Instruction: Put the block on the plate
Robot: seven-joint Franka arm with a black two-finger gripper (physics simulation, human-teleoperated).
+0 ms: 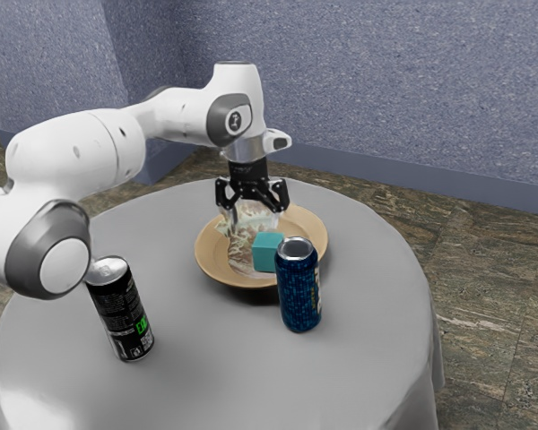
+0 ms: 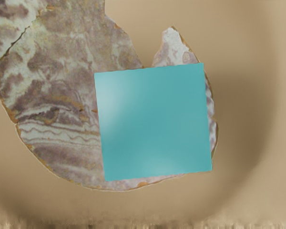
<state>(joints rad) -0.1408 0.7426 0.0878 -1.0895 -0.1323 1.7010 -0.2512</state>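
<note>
block (image 1: 267, 253) sits inside the plate (image 1: 212, 270), a wide tan dish with a raised rim, so it is on the plate and below the gripper (image 1: 252, 218). the gripper is open: its fingers stand apart, not closed on the block, and they hang over the plate toward its far side in the exterior view. a pale area shows between them there, and i can't make out what it is.

in the wrist view the block's top face is a clean square with all four edges in sight. under it spreads a marbled patch (image 2: 52, 100) with a ragged outline and a notch next to the block. on one side the patch reaches well out beyond the block; on the opposite side just a thin strip peeks past the edge, and one corner of the block crosses the patch's outline. past that, bare plate gives the block room all round.

the tighter spot is by the blue can (image 1: 299, 288), upright on the tabletop (image 1: 206, 363). in the exterior view its top overlaps the plate's near rim and the block's edge; i can't tell if can and plate touch. toward the exterior view's left, the black can (image 1: 120, 309) stands well apart from the plate, with open tabletop between.
</note>
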